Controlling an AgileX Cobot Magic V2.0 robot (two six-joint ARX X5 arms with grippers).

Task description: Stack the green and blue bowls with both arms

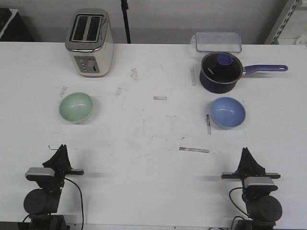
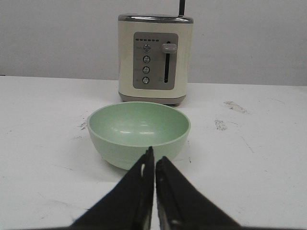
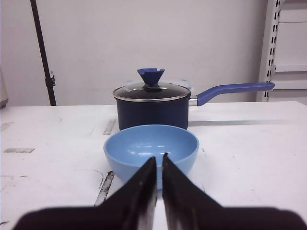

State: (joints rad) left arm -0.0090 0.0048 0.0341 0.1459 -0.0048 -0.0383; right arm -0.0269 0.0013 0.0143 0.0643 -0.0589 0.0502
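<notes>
A pale mint green bowl [image 1: 76, 107] sits upright on the left of the white table; it also shows in the left wrist view [image 2: 138, 132]. A light blue bowl [image 1: 228, 112] sits upright on the right, seen too in the right wrist view [image 3: 151, 149]. My left gripper [image 1: 61, 149] rests near the table's front edge, well short of the green bowl, shut and empty [image 2: 154, 160]. My right gripper [image 1: 245, 152] rests near the front edge, short of the blue bowl, shut and empty [image 3: 159, 158].
A cream toaster [image 1: 89, 42] stands behind the green bowl. A dark blue saucepan [image 1: 219, 71] with glass lid and purple handle stands just behind the blue bowl. A clear plastic container [image 1: 218, 41] lies at the back right. Tape scraps mark the table [image 1: 153, 129].
</notes>
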